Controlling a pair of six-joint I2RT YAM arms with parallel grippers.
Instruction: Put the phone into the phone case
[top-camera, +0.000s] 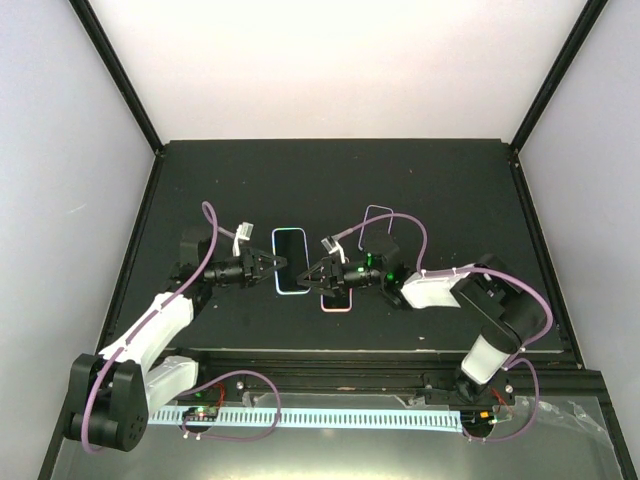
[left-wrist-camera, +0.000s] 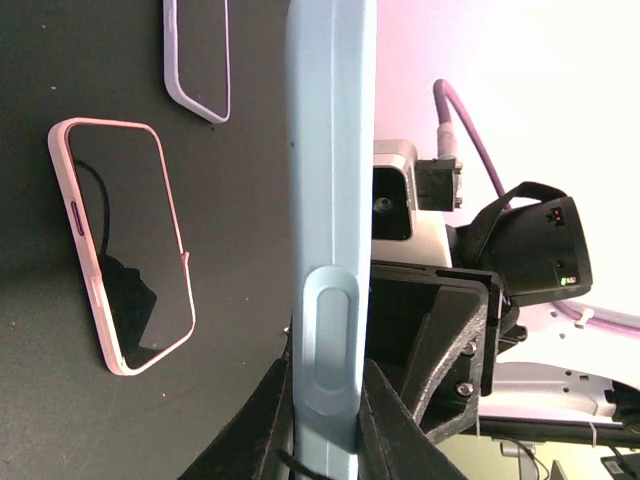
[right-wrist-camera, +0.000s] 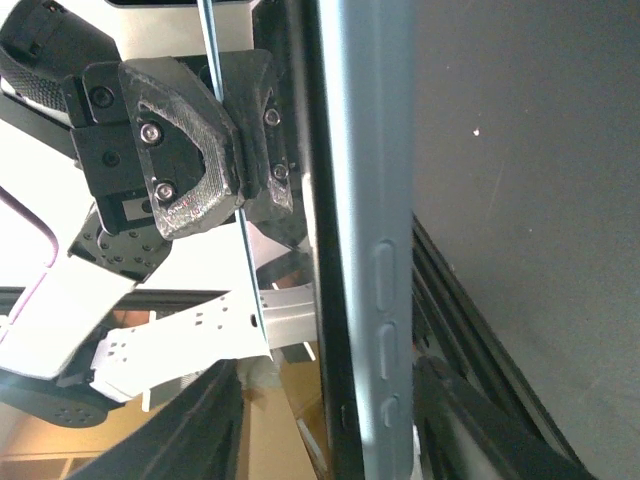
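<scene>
My left gripper (left-wrist-camera: 328, 405) clamps the blue phone (left-wrist-camera: 330, 200) by its edge. Only the right wrist view shows my right gripper (right-wrist-camera: 335, 415) open, loosely astride it.

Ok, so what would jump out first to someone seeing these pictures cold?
The light blue-rimmed phone at mid-table, caught between both arms: the left gripper is shut on its left edge, while the right gripper straddles the opposite edge with jaws open. Next, a pink-rimmed phone lying flat on the black mat beside it, and a lilac case frame further back.
</scene>
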